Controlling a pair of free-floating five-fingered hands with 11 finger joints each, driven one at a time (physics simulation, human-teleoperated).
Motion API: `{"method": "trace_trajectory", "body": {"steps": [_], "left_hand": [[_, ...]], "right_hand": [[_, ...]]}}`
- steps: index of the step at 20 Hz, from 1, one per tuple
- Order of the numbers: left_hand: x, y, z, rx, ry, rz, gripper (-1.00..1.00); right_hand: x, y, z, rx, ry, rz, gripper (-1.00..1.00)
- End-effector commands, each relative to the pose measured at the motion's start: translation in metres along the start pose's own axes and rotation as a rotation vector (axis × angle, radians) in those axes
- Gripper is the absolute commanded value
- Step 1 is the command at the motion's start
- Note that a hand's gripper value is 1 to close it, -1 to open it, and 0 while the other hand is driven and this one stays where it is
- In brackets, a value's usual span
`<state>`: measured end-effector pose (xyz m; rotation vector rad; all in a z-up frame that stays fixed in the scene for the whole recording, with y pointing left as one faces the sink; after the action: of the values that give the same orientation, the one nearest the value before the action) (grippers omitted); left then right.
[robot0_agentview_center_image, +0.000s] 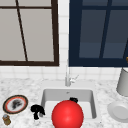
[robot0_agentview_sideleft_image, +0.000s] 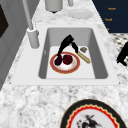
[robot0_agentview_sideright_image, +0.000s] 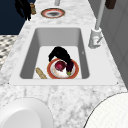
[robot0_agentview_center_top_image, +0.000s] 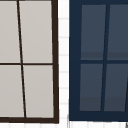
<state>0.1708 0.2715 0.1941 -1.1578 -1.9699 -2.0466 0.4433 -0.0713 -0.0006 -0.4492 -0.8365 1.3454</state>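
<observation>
A red-rimmed plate (robot0_agentview_sideright_image: 62, 70) lay in the lower middle of the sink (robot0_agentview_sideright_image: 30, 53), bearing an eggplant (robot0_agentview_sideright_image: 69, 67). The eggplant was just below the open fingers of the right hand (robot0_agentview_sideright_image: 59, 54). At upper left, the left hand (robot0_agentview_sideright_image: 23, 8) was seen hanging with relaxed fingers, holding nothing.

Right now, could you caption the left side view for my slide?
A black hand reaches into the sink over a red-rimmed plate bearing dark food.
</observation>
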Motion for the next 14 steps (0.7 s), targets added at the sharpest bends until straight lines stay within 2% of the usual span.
{"method": "trace_trajectory", "body": {"steps": [1,9,14], "left_hand": [[0.0,0.0,0.0,0.0,0.0,0.0,0.0],[0.0,0.0,0.0,0.0,0.0,0.0,0.0],[0.0,0.0,0.0,0.0,0.0,0.0,0.0]], "right_hand": [[-0.007,-0.018,0.016,-0.036,-0.001,0.013,-1.0],[-0.017,-0.054,0.05,-0.078,0.001,0.024,-1.0],[-0.023,-0.075,0.07,-0.149,0.008,0.049,-1.0]]}}
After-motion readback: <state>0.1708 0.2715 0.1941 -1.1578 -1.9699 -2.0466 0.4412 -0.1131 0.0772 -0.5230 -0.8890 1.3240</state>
